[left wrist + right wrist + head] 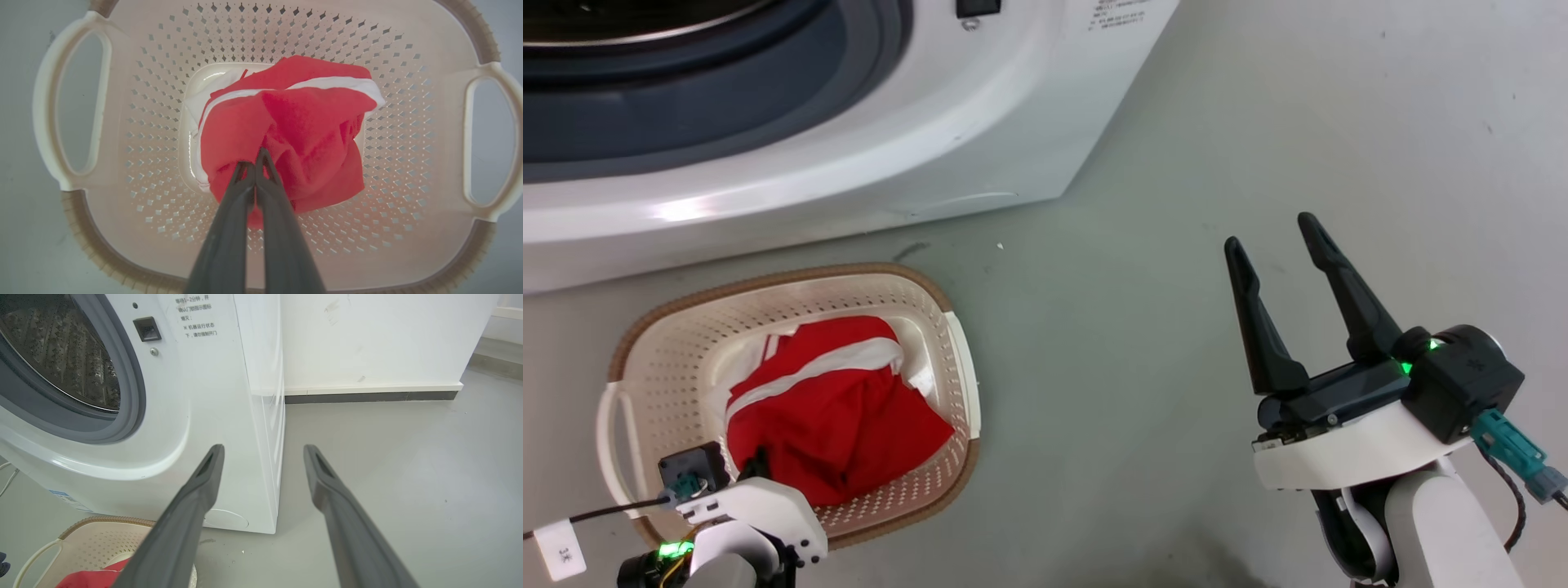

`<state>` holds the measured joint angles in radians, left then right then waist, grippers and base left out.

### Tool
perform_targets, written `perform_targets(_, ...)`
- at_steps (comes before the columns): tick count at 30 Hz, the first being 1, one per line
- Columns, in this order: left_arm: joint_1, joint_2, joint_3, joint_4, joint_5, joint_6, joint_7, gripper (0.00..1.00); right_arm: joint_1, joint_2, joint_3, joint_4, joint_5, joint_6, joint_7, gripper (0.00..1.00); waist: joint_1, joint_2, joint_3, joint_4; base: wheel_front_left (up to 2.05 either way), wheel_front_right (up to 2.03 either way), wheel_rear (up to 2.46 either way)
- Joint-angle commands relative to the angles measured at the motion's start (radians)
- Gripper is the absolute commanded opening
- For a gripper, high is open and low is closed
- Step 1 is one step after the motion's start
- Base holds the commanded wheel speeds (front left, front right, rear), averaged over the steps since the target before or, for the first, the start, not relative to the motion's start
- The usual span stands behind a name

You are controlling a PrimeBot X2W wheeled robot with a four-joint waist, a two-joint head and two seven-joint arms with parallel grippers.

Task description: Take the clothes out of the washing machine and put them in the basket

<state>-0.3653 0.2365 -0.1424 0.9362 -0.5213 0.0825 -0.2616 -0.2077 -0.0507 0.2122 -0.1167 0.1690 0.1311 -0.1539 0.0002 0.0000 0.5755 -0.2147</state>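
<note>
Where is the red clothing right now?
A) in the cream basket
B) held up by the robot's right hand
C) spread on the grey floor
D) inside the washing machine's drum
A: the red clothing lies bunched in the cream basket, the left hand closed on its fabric, while the right hand is open, holding nothing.

The washing machine runs off the top and left edges of the head view, and its printed label is too small to read. The left gripper hides the near part of the clothes; whether cloth is pinched between its closed tips cannot be told. The left arm covers the near rim of the basket.
</note>
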Motion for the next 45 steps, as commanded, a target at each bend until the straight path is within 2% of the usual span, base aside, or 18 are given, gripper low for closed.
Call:
perform_targets(1, -0.018, -0.002, 0.005, 0.007, 0.004, -0.001, -0.004, 0.0, -0.019, 0.001, -0.002, -0.004, 0.003, -0.001, -0.005, 1.0, -0.0002, 0.0, 0.03, -0.019, 0.0, 0.0, 0.0)
perform_targets(8, -0.099, 0.015, 0.014, 0.142, 0.018, -0.03, -0.003, 0.0, -0.031, 0.001, 0.006, -0.014, 0.007, -0.001, -0.018, 1.0, -0.0002, 0.0, 0.106, -0.053, 0.0, 0.0, 0.0)
perform_targets(14, -0.161, 0.02, 0.015, 0.265, 0.002, -0.055, 0.004, 0.0, -0.04, 0.001, 0.014, -0.004, 0.011, -0.001, -0.03, 1.0, -0.0002, 0.0, 0.125, -0.074, 0.0, 0.0, 0.0)
perform_targets(15, -0.168, 0.023, 0.014, 0.278, 0.002, -0.055, 0.004, 0.11, -0.041, 0.001, 0.016, 0.0, 0.012, -0.001, -0.031, 1.0, -0.0002, 0.0, 0.124, -0.077, 0.0, 0.0, 0.0)
perform_targets(16, -0.173, 0.023, 0.013, 0.288, 0.001, -0.059, 0.004, 0.38, -0.041, 0.001, 0.016, 0.004, 0.014, -0.001, -0.033, 1.0, -0.0002, 0.0, 0.12, -0.08, 0.0, 0.0, 0.0)
perform_targets(18, -0.174, 0.02, 0.015, 0.306, -0.005, -0.062, 0.006, 1.0, -0.039, 0.001, 0.013, 0.012, 0.016, -0.001, -0.037, 1.0, -0.0002, 0.0, 0.108, -0.082, 0.0, 0.0, 0.0)
perform_targets(23, -0.156, 0.006, 0.01, 0.326, -0.011, -0.072, 0.002, 1.0, -0.026, 0.001, 0.016, 0.042, 0.023, -0.001, -0.044, 1.0, -0.0002, 0.0, 0.035, -0.076, 0.0, 0.0, 0.0)
perform_targets(31, -0.081, -0.029, 0.004, 0.317, -0.01, -0.109, -0.005, 1.0, 0.017, 0.001, 0.005, 0.091, 0.019, -0.001, -0.037, 1.0, -0.0002, 0.0, -0.151, -0.036, 0.0, 0.0, 0.0)
perform_targets(37, -0.017, -0.049, 0.011, 0.217, 0.013, -0.122, -0.003, 1.0, 0.063, 0.001, -0.008, 0.104, 0.014, -0.001, -0.015, 1.0, -0.0002, 0.0, -0.279, 0.006, 0.0, 0.0, 0.0)
perform_targets(45, 0.052, -0.077, 0.043, 0.013, 0.065, -0.107, -0.004, 1.0, 0.116, 0.001, -0.021, 0.1, 0.007, -0.001, 0.013, 1.0, -0.0002, 0.0, -0.394, 0.062, 0.0, 0.0, 0.0)
